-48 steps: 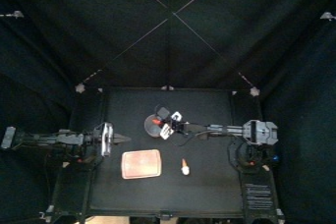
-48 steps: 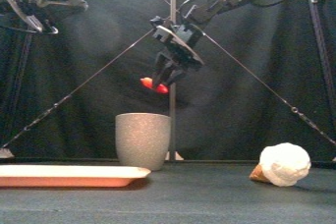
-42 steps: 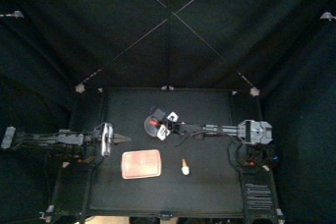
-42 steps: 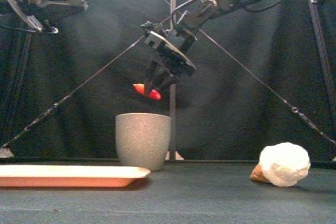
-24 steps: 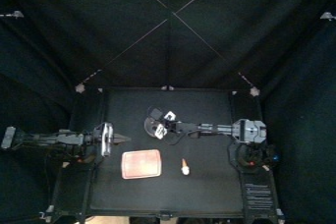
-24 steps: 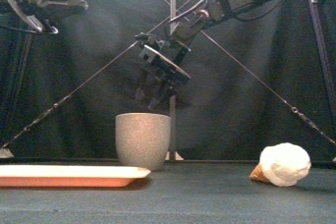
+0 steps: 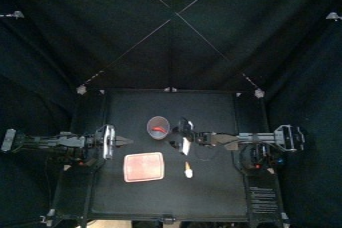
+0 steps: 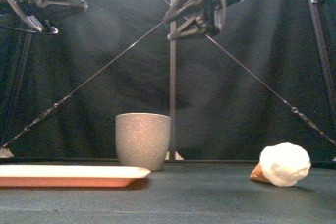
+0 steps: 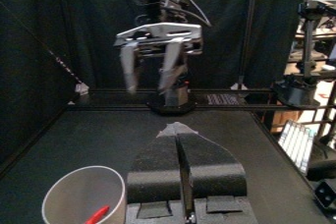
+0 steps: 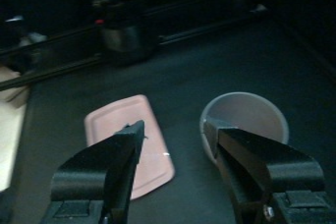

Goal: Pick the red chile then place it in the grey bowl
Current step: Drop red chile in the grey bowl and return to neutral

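The red chile (image 9: 97, 213) lies inside the grey bowl (image 8: 143, 140), near the middle of the surface. The right gripper (image 9: 148, 77) hangs high above it, a little toward the right edge, with its jaws wide apart and holding nothing. The left gripper (image 9: 184, 141) rests at the left edge, its jaws pressed together and empty.

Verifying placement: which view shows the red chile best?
The left wrist view: it looks into the grey bowl, where the red chile lies by the inner wall. The top view gives only a red spot in the bowl. The front view hides it behind the bowl's wall; the right wrist view shows none clearly.
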`<move>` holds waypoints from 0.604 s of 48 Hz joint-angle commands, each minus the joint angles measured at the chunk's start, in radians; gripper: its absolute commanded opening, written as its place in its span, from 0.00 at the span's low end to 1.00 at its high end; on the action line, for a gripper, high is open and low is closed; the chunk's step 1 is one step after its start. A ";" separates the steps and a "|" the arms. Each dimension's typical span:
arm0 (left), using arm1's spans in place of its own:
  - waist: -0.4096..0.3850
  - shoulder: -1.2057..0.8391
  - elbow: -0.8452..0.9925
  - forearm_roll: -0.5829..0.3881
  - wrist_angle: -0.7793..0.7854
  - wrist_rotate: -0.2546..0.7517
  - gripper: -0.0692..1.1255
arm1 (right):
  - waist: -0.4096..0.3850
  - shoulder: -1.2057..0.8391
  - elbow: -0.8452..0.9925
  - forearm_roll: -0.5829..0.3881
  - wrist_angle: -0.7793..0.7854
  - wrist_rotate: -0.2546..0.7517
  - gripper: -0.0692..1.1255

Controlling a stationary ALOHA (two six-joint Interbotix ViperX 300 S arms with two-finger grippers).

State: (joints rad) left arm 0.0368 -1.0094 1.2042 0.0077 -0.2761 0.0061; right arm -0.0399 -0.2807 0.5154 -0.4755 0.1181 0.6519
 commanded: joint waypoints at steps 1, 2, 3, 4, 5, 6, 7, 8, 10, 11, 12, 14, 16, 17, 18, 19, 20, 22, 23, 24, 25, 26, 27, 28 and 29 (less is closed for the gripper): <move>0.002 0.003 -0.017 0.002 -0.005 0.002 0.03 | 0.041 -0.137 0.114 -0.012 -0.087 -0.005 0.79; 0.002 0.003 -0.017 0.002 -0.006 0.002 0.03 | 0.049 -0.156 0.135 -0.017 -0.098 -0.005 0.79; 0.002 0.003 -0.017 0.002 -0.005 0.002 0.03 | 0.055 -0.176 0.158 -0.023 -0.107 -0.005 0.79; 0.002 0.002 -0.017 0.002 -0.006 0.002 0.03 | 0.061 -0.196 0.179 -0.028 -0.115 -0.005 0.79; 0.002 0.003 -0.017 0.003 -0.006 0.002 0.03 | 0.066 -0.215 0.199 -0.034 -0.121 -0.003 0.79; 0.002 0.003 -0.017 0.003 -0.005 0.002 0.03 | 0.071 -0.244 0.230 -0.038 -0.130 -0.003 0.79; 0.002 0.002 -0.017 0.002 -0.005 0.002 0.03 | 0.074 -0.262 0.247 -0.040 -0.135 -0.003 0.79; 0.002 0.002 -0.017 0.002 -0.006 0.002 0.03 | 0.074 -0.282 0.265 -0.043 -0.138 -0.003 0.79; 0.002 0.002 -0.017 0.002 -0.006 0.002 0.03 | 0.074 -0.321 0.296 -0.049 -0.144 -0.003 0.79; 0.002 0.002 -0.015 0.003 -0.005 0.002 0.03 | 0.075 -0.341 0.310 -0.051 -0.144 -0.005 0.79; 0.002 0.002 -0.017 0.002 -0.005 0.002 0.03 | 0.074 -0.360 0.324 -0.054 -0.146 -0.005 0.79; 0.002 0.002 -0.015 0.002 -0.005 0.002 0.03 | 0.072 -0.402 0.350 -0.063 -0.144 -0.006 0.79; 0.002 0.002 -0.015 0.003 -0.005 0.002 0.03 | 0.072 -0.445 0.376 -0.077 -0.144 -0.006 0.79; 0.002 0.000 -0.015 0.003 -0.006 0.002 0.03 | 0.071 -0.468 0.388 -0.084 -0.144 -0.006 0.79; 0.002 0.000 -0.015 0.003 -0.005 0.002 0.03 | 0.069 -0.489 0.399 -0.092 -0.146 -0.006 0.79; 0.002 0.000 -0.015 0.003 -0.005 0.002 0.03 | 0.067 -0.511 0.411 -0.100 -0.146 -0.006 0.79; 0.002 0.000 -0.015 0.002 -0.005 0.002 0.03 | 0.066 -0.532 0.422 -0.106 -0.147 -0.006 0.79; 0.002 -0.002 -0.015 0.003 -0.005 0.002 0.03 | 0.063 -0.581 0.446 -0.121 -0.147 -0.006 0.79; 0.002 0.000 -0.015 0.003 -0.005 0.002 0.03 | 0.063 -0.600 0.457 -0.126 -0.147 -0.005 0.79; 0.003 0.000 -0.015 0.002 -0.006 0.002 0.03 | 0.061 -0.618 0.466 -0.130 -0.147 -0.006 0.79; 0.002 -0.002 -0.015 0.003 -0.005 0.002 0.03 | 0.061 -0.634 0.474 -0.133 -0.147 -0.006 0.79; 0.002 -0.002 -0.015 0.003 -0.006 0.002 0.03 | 0.061 -0.650 0.482 -0.138 -0.147 -0.008 0.79; 0.002 -0.002 -0.015 0.005 -0.005 0.002 0.03 | 0.061 -0.666 0.488 -0.143 -0.149 -0.009 0.79; 0.002 -0.002 -0.015 0.005 -0.006 0.002 0.03 | 0.061 -0.680 0.495 -0.147 -0.149 -0.009 0.79; 0.002 -0.002 -0.015 0.006 -0.005 0.002 0.03 | 0.063 -0.695 0.502 -0.152 -0.149 -0.011 0.79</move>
State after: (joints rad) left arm 0.0368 -1.0140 1.2026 0.0092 -0.2777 0.0061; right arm 0.0245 -0.9357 1.0109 -0.6136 -0.0230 0.6443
